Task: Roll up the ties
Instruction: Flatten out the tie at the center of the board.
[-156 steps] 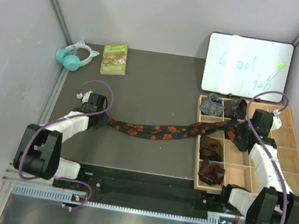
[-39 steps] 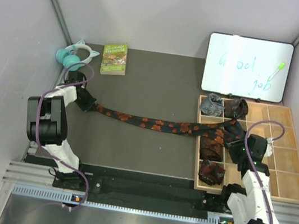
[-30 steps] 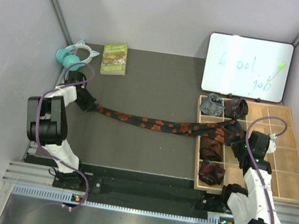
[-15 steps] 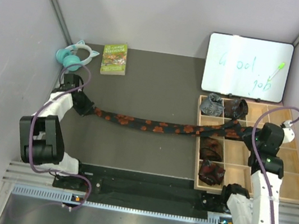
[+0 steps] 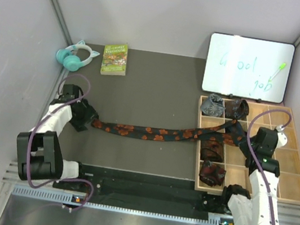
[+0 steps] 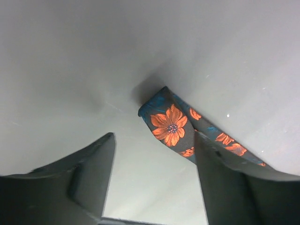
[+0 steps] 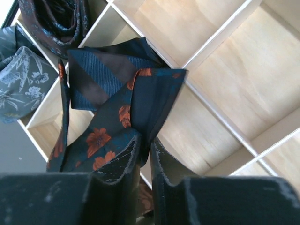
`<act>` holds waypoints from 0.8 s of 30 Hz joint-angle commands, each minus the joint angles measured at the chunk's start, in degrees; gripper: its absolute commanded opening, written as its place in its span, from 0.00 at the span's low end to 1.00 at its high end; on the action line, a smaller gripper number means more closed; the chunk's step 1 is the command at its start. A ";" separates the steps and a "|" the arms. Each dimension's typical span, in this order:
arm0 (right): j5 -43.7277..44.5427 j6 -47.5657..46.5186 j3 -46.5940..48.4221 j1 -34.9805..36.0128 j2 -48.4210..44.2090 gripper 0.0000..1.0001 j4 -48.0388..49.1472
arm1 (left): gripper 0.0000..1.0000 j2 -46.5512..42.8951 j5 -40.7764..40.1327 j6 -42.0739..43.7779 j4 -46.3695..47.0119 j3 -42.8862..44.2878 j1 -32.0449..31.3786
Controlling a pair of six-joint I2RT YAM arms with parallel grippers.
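A long black tie with orange-red flowers [image 5: 152, 131] lies slack across the dark mat, from the left side to the wooden tray [image 5: 289, 169]. Its folded middle [image 6: 171, 126] rests on the mat just beyond my left gripper [image 6: 154, 140], which stands open and touches nothing; from above, the left gripper [image 5: 83, 116] is at the mat's left edge. My right gripper [image 7: 146, 140] is shut on the tie's folded wide end above the tray's compartments; from above, the right gripper [image 5: 246, 140] is over the tray's middle.
Rolled ties sit in the tray: a grey one [image 5: 214, 105], a dark brown one [image 5: 236, 108] and two maroon ones [image 5: 211, 149] [image 5: 212, 172]. A whiteboard [image 5: 247, 68] leans at the back right; a green book [image 5: 114, 58] and teal headphones [image 5: 76, 57] lie at the back left.
My left gripper has opened and let go of the tie's folded middle. The tie, taut before, now sags. The right gripper has shifted slightly nearer, still gripping.
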 commanded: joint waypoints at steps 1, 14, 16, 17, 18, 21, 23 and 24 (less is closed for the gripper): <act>-0.01 -1.37 1.34 -0.68 0.43 0.28 1.44 | 0.76 -8.22 -6.59 2.48 -0.08 2.48 -1.97; 5.26 -4.71 17.50 10.02 1.48 0.74 -9.54 | 0.43 4.84 -2.88 9.52 2.28 19.17 -18.93; 4.75 -3.48 19.36 17.05 2.01 0.68 -10.34 | 0.40 9.05 0.41 9.87 2.99 22.07 -19.46; 3.78 -1.74 20.32 19.60 2.53 0.65 -9.99 | 0.38 10.20 3.12 9.96 3.60 22.78 -19.81; 0.38 -0.68 20.50 24.06 3.32 0.62 -8.77 | 0.35 11.17 4.28 10.48 4.74 23.74 -19.99; -1.94 4.25 19.98 34.00 8.76 0.44 -5.17 | 0.32 15.04 8.57 11.97 5.63 25.85 -20.69; 1.39 6.79 20.41 46.83 15.15 0.32 -1.30 | 0.31 18.11 10.08 12.85 5.80 27.09 -21.39; 2.70 7.42 20.94 51.04 17.72 0.28 -0.07 | 0.31 19.17 11.31 14.08 5.72 28.40 -21.66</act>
